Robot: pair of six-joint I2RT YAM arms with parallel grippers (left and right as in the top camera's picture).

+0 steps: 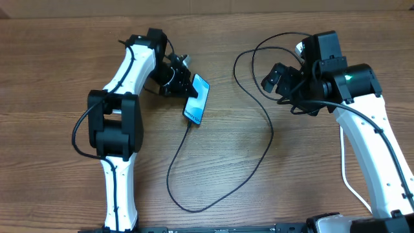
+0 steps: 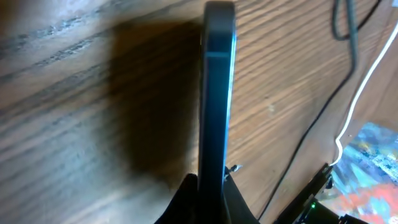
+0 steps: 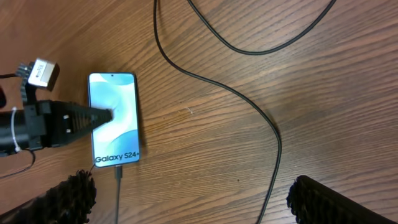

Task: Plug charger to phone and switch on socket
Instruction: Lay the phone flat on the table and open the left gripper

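Observation:
The phone (image 1: 198,98) has a blue-teal screen and sits left of the table's middle. My left gripper (image 1: 184,86) is shut on the middle of its left long edge. In the left wrist view the phone (image 2: 217,93) stands edge-on between the fingers (image 2: 211,200). The right wrist view shows the phone (image 3: 118,106) with the left finger over its screen. The charger's thin black cable (image 1: 259,155) has its connector at the phone's bottom end (image 3: 118,176), and it loops across the table toward the right arm. My right gripper (image 1: 277,87) is open and empty above the table (image 3: 199,205). The socket and the white plug are hidden.
The cable's loop (image 1: 259,48) reaches near the front edge (image 1: 194,208) and curls up by the right arm. A thin white cord (image 1: 346,175) runs beside the right arm's base. It also shows in the left wrist view (image 2: 360,81).

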